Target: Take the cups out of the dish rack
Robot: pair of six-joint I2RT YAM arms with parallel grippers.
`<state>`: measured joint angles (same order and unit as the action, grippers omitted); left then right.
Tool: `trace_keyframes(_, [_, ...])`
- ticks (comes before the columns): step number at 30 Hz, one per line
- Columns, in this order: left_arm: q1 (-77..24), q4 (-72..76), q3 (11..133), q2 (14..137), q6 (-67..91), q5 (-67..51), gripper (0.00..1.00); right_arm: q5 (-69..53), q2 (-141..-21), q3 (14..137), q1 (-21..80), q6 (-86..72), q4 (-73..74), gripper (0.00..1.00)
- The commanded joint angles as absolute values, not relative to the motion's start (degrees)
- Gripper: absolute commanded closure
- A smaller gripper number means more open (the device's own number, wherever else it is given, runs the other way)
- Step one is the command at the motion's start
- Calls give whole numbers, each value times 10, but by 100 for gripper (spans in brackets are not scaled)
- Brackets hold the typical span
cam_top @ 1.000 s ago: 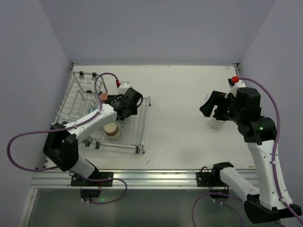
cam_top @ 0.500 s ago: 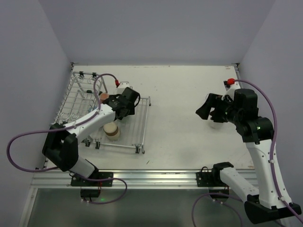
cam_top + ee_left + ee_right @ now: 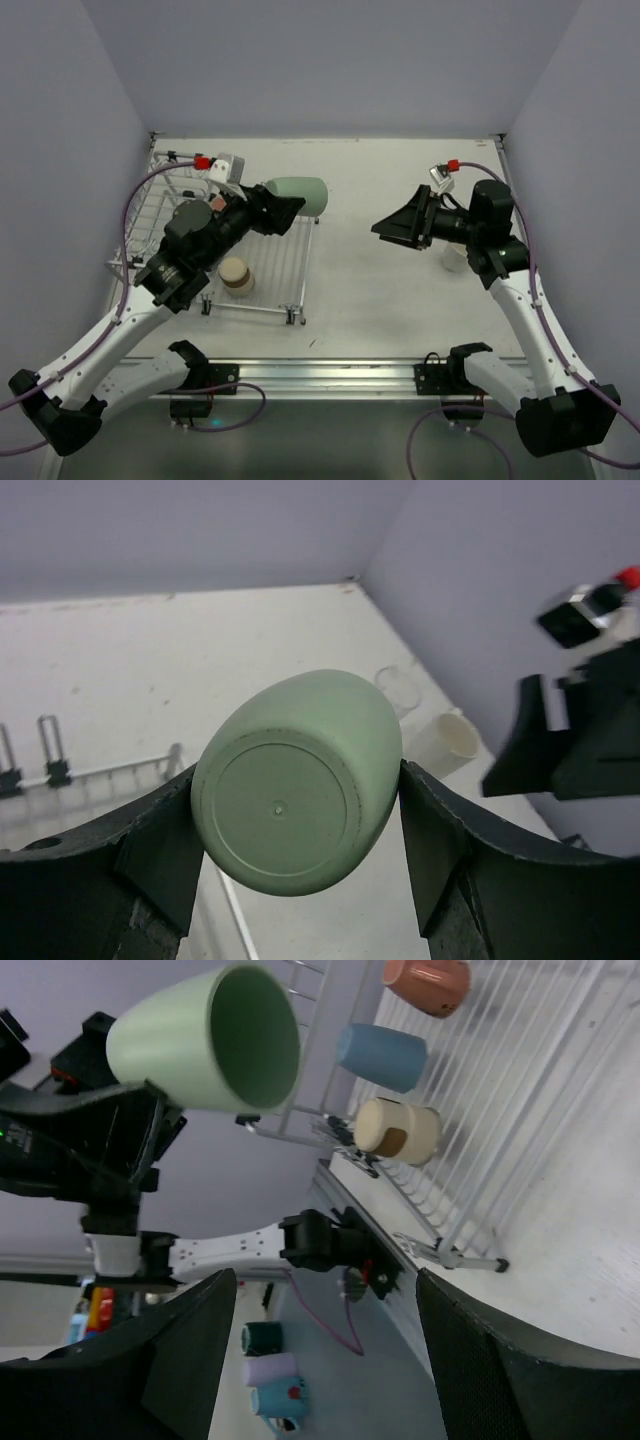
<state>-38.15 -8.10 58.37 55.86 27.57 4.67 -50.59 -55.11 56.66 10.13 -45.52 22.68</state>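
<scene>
top view / change: left gripper [image 3: 272,212] has come up out of the dish rack [image 3: 160,215] with the pale green cup [image 3: 300,194]. The cup is now in the air on its side over the rack's right edge, left of centre, mouth toward frame right.
top view / change 2: right gripper [image 3: 398,226] has swung in from the right edge toward centre. It faces the cup but is apart from it.
top view / meaning: I read this as a hand-over being set up. One cup is out of the rack, not yet set down.
top view / rack contents: brown-and-cream cup [image 3: 236,277] in the lower part of the rack. The rest is hidden under my left arm.
left wrist / jaws: clamped on the sides of the pale green cup [image 3: 295,820], base to camera, centre frame.
left wrist / surface: white cup [image 3: 446,742] and clear cup [image 3: 397,686] stand on the surface [image 3: 150,670], right of centre, outside the rack.
right wrist / jaws: spread wide, holding nothing.
right wrist / held cup: pale green cup [image 3: 205,1040] upper left, inside empty.
right wrist / rack contents: blue cup [image 3: 382,1057], salmon-brown cup [image 3: 428,982] and brown-and-cream cup [image 3: 397,1128] lie on the wires, upper right.
</scene>
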Motion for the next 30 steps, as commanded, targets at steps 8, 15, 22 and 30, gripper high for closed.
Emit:
trace_keyframes(8, [-381,183,473,528,307,-150,100,-645,-598,497,129,-810,-278,27])
trace_keyframes(15, [-382,233,458,537,325,-178,100,-615,-648,507,161,-875,-369,30])
trace_keyframes(22, [-381,226,460,532,317,-181,100,-606,-651,508,164,-838,-328,31])
trace_keyframes(30, [-382,314,413,535,363,-227,100,-600,-697,501,184,-929,-467,34])
